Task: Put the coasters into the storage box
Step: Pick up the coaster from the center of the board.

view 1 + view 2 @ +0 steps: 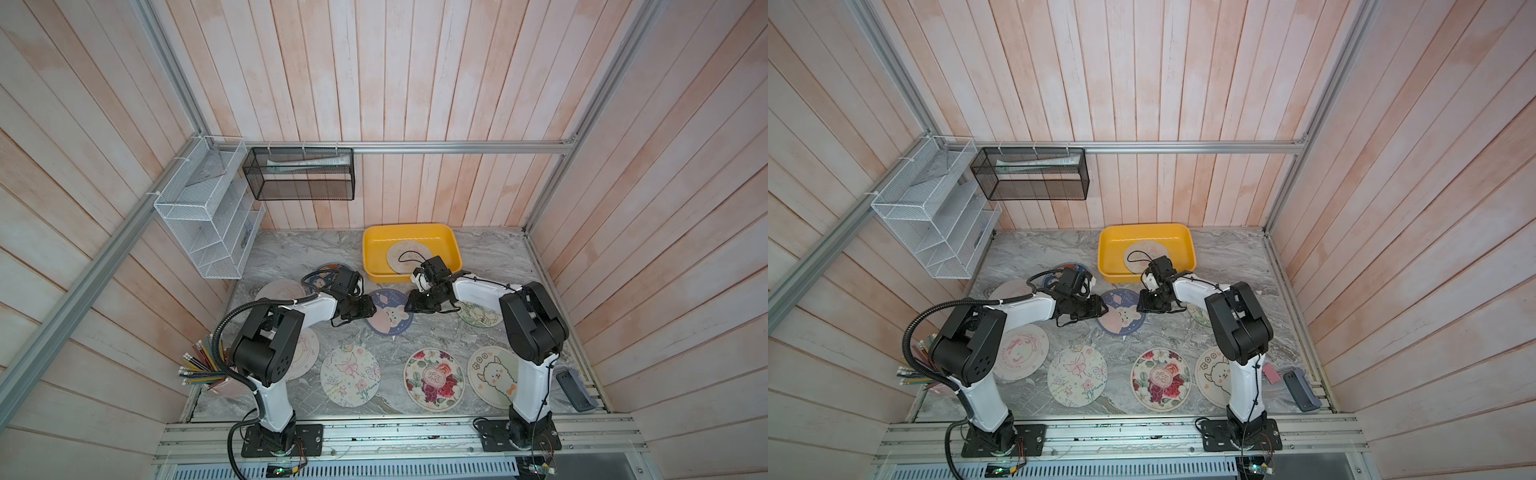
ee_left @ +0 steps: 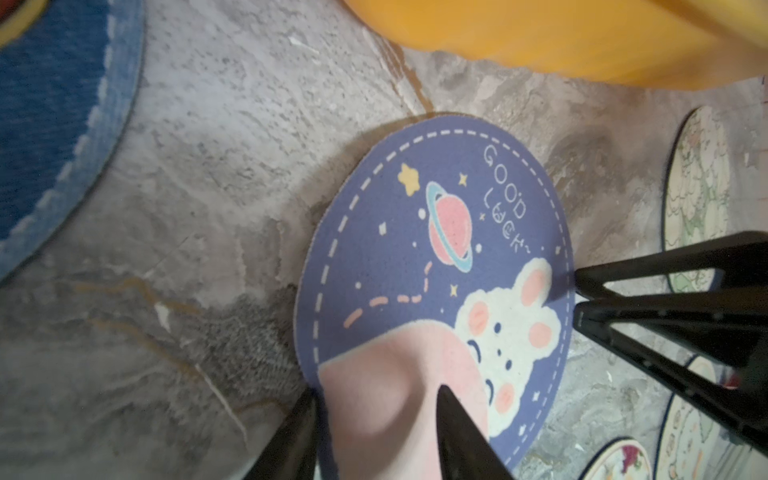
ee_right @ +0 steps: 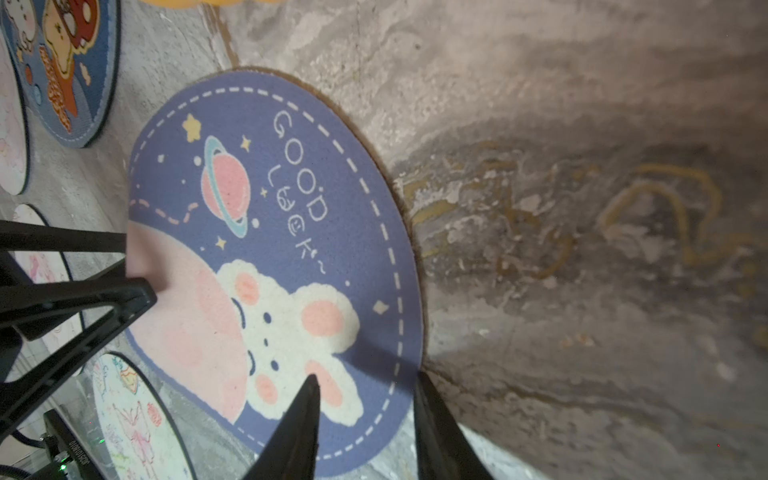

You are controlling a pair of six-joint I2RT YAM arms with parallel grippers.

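Left gripper [image 2: 376,390] and right gripper [image 3: 365,376] converge on the purple rabbit coaster [image 1: 390,318] at mid-frame in both top views, each with jaws parted, straddling opposite edges of the disc. Just above it in frame sits the yellow storage box [image 1: 372,253], one cream coaster [image 1: 405,254] inside. Other coasters [image 1: 350,376] lie on the marble table [image 1: 291,249], below and to either side.

Soft even light; storage box [image 2: 540,37] blurred in left wrist view.

Nine coasters [image 1: 351,376], one storage box [image 1: 371,249], one basket [image 1: 299,178], one rack [image 1: 208,220].
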